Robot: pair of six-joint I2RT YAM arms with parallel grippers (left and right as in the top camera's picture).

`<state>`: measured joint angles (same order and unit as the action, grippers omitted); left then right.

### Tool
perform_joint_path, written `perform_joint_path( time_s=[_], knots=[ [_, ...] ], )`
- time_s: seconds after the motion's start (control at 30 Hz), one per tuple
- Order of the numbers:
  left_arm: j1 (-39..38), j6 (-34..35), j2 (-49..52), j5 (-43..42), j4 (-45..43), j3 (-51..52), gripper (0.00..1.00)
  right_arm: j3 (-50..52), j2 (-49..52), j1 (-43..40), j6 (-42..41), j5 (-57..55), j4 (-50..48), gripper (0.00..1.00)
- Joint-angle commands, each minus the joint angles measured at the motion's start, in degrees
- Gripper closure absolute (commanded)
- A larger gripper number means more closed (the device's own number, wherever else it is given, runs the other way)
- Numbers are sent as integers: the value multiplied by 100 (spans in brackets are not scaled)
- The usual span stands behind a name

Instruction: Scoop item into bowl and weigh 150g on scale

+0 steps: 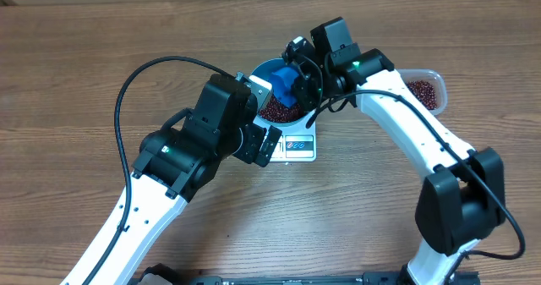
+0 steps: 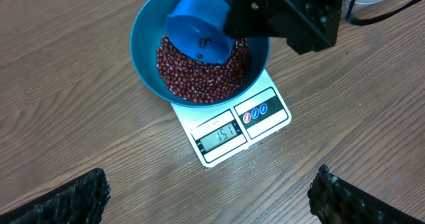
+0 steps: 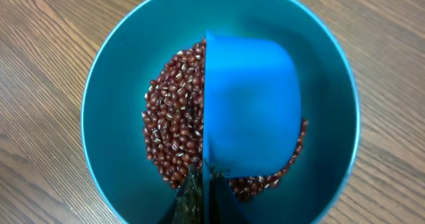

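In the centre-left of the overhead view, the left gripper (image 1: 269, 145) is hovering just beside the scale (image 1: 301, 148), with its jaws spread fully wide and gripping nothing. Just right of it, the bowl (image 1: 260, 72) is sitting on the scale, and the beans (image 1: 277, 109) are lying heaped inside it. In the left wrist view the display (image 2: 219, 136) is appearing to show a shade over the target.

The right gripper (image 1: 303, 72) is hanging directly above the bowl, clenched on the handle of the blue scoop (image 1: 283, 84). The scoop's cup is tipping over the heap, and its handle is running up and right toward the wrist. Whether the cup is touching the beans I cannot tell.

The right arm is therefore the nearer one. I judge the coming move to be lifting the scoop straight out without nudging the bowl.

At the far right, the clear tub (image 1: 427, 86) is holding more beans.
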<state>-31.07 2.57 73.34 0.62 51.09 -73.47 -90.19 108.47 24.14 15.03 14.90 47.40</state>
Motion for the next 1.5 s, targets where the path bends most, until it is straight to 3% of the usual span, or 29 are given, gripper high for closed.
perform_joint_path(
  time_s=[0.0, 0.53, 1.47],
  knots=[
    [31, -70, -59, -44, -11, -92, 0, 26, 44, 7, -4, 166, 33, 96],
    [31, -70, -59, -46, -13, -92, 0, -48, 22, -9, -7, 1108, 330, 96],
    [31, -70, -59, -44, -13, -92, 1, -621, -90, -26, 22, -46, -7, 96]
  ],
)
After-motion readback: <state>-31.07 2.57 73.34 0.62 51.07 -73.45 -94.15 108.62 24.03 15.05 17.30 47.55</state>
